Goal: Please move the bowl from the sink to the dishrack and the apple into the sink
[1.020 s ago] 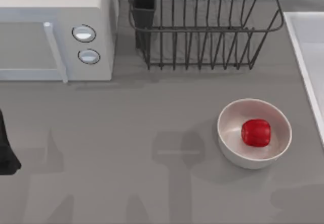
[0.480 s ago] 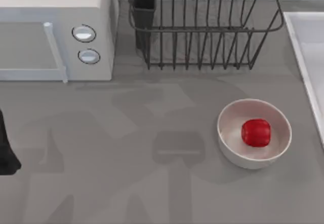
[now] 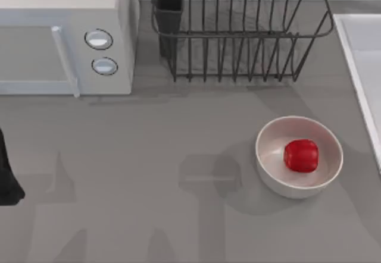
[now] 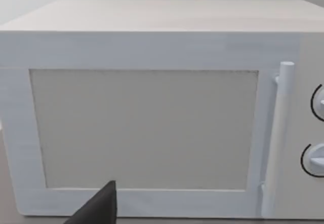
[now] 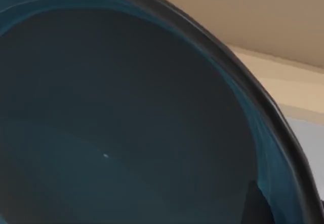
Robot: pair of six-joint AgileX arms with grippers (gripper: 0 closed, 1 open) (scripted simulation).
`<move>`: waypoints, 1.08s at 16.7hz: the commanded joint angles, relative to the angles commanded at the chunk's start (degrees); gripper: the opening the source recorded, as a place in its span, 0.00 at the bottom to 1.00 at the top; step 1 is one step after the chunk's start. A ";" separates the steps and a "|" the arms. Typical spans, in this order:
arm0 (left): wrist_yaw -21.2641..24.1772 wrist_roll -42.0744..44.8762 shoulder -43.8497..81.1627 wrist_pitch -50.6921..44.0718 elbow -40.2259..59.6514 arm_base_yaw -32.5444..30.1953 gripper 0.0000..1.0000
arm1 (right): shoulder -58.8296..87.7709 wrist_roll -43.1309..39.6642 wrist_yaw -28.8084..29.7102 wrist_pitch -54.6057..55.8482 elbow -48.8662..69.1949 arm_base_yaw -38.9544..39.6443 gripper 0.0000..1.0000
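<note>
From above, the apple (image 3: 300,155) sits cradled in a white bowl (image 3: 271,165), between the dishrack (image 3: 238,34) and the sink (image 3: 351,49), not yet moved. The left arm (image 3: 7,174) is parked at the table's left edge.

Left wrist: it faces the microwave (image 4: 152,122); finger state cannot be told.

Right wrist: the blue bowl (image 5: 126,122) looms close, apparently held; I cannot tell the grip.

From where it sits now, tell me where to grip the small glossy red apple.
Grip the small glossy red apple across its flatter sides, coming straight down from above: it sits low inside the plain white bowl, whose raised wall probably blocks any sideways approach.
</note>
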 joint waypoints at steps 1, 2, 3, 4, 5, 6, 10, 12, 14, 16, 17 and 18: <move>0.00 0.00 0.00 0.00 0.00 0.00 1.00 | -0.16 1.44 2.12 4.20 -0.20 2.94 0.00; 0.00 0.00 0.00 0.00 0.00 0.00 1.00 | -0.30 2.71 4.00 7.90 -0.49 5.56 0.00; 0.00 0.00 0.00 0.00 0.00 0.00 1.00 | -0.39 3.80 5.63 11.04 -0.82 7.78 0.00; 0.00 0.00 0.00 0.00 0.00 0.00 1.00 | -0.42 4.71 6.99 13.59 -1.18 9.57 0.00; 0.00 0.00 0.00 0.00 0.00 0.00 1.00 | -0.41 5.43 8.05 15.53 -1.52 10.91 0.00; 0.00 0.00 0.00 0.00 0.00 0.00 1.00 | -0.38 5.94 8.79 16.87 -1.82 11.79 0.00; 0.00 0.00 0.00 0.00 0.00 0.00 1.00 | -0.36 6.30 9.29 17.79 -2.06 12.34 0.00; 0.00 0.00 0.00 0.00 0.00 0.00 1.00 | -0.31 6.37 9.03 17.64 -1.95 12.13 0.00; 0.00 0.00 0.00 0.00 0.00 0.00 1.00 | 0.31 6.38 8.88 18.47 -2.29 11.94 0.00; 0.00 0.00 0.00 0.00 0.00 0.00 1.00 | 2.42 6.39 8.23 21.64 -3.61 11.27 0.00; 0.00 0.00 0.00 0.00 0.00 0.00 1.00 | 3.89 6.39 7.73 24.12 -4.62 10.76 0.00; 0.00 0.00 0.00 0.00 0.00 0.00 1.00 | 5.55 6.40 7.14 27.13 -5.84 10.15 0.00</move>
